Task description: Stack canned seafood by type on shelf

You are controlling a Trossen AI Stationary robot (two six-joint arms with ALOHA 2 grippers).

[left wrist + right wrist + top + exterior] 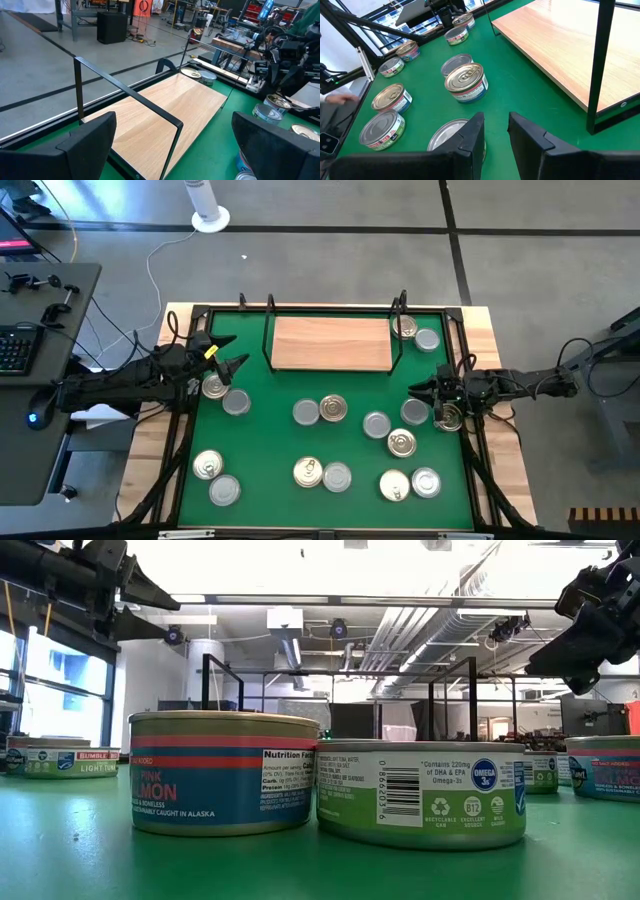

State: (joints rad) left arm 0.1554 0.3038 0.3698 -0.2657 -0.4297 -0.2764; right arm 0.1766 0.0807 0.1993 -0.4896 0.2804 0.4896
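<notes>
High view: the light tan wooden shelf board point(331, 343) with thin black uprights sits at 12 o'clock on the green mat point(270, 435) and is bare, with no tins on it, so stacking looks not yet begun. Flat round metal tins point(333, 410), some gold-lidded and some silver-grey, lie scattered over the mat. One pair sits off the shelf's right end at 1 o'clock, one pair at 9 o'clock, and the rest run from the centre to 6 o'clock. About sixteen tins are left to sort. The left gripper point(236, 364) is at 10 o'clock, near the shelf's left end. The right gripper point(418, 391) is at 3 o'clock, among the tins there.

Low view: a pink-labelled salmon tin point(222, 772) and a green-labelled tin point(422, 792) stand side by side, touching or nearly so, with more tins far off at both edges. Both arms hang high, clear of the tins.

Left wrist view: the fingers point(87, 141) are spread wide and empty, facing the bare board point(170, 115).

Right wrist view: the fingers point(470, 140) are nearly together with only a narrow gap and grasp nothing. A silver-lidded tin point(451, 136) lies just beyond them, and a gold-lidded tin point(466, 82) is farther out. The whole task appears to be still ahead.
</notes>
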